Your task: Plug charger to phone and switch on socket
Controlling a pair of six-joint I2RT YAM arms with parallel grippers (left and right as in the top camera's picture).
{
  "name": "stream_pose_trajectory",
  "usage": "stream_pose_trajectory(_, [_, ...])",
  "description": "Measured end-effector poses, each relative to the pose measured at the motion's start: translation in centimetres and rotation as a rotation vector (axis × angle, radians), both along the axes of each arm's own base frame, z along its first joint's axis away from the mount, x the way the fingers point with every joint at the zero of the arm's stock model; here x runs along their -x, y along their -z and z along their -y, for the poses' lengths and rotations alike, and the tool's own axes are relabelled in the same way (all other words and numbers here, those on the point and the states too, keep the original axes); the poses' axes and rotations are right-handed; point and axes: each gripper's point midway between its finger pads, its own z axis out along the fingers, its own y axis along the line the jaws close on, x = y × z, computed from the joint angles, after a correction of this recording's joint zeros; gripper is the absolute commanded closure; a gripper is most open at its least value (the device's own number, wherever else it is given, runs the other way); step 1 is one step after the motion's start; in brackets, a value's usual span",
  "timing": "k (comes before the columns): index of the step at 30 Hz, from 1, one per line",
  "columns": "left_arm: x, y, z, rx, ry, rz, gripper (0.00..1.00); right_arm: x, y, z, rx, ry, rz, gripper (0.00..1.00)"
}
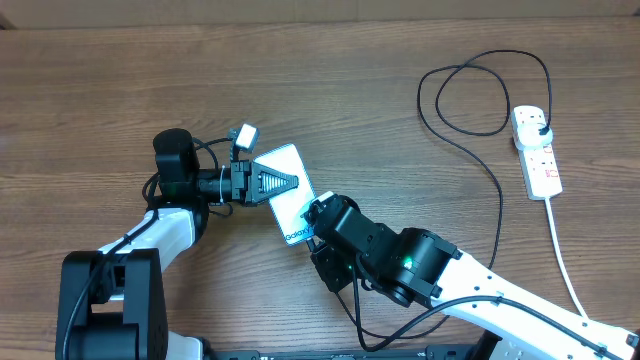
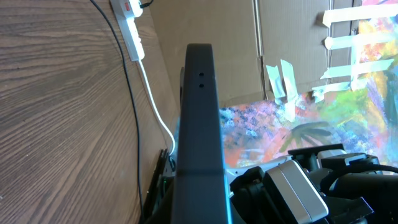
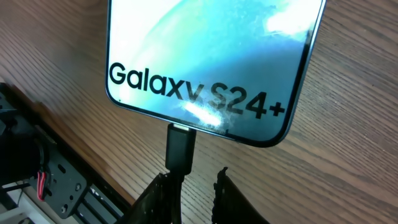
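Closest to the lens, the slim rectangular smartphone with the light-blue screen (image 2: 199, 124) was seen edge-on, clamped between the closed fingers of the left gripper (image 1: 272, 183), presumably so that it was braced against the push of insertion. At the phone's lower edge, the small black connector tip (image 3: 180, 148) of the long thin black charger cable (image 1: 497, 190) was set into the port; full seating could not be confirmed. Just below the phone, the right gripper (image 3: 191, 196) was held with its jaws slightly apart, and whether the connector was gripped could not be told. Well to the right of the phone, the cable was looped to the white elongated power strip with red switches (image 1: 537, 155), where its black plug (image 1: 540, 128) was inserted. The switching was judged not yet done.
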Motion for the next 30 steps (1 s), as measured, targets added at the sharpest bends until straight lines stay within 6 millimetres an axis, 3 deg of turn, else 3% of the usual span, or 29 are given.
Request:
stream_pose_trajectory(8, [0.0, 0.0, 0.0, 0.000, 0.000, 0.000, 0.96, 0.4, 0.2, -0.5, -0.017, -0.012, -0.033, 0.74])
stream_pose_trajectory(20, [0.0, 0.0, 0.0, 0.000, 0.000, 0.001, 0.96, 0.0, 0.1, -1.0, -0.035, 0.010, -0.026, 0.96])
stream_pose_trajectory(30, [-0.3, -0.2, -0.1, -0.003, -0.007, 0.043, 0.96, -0.5, 0.3, -1.3, -0.040, 0.011, -0.006, 0.96])
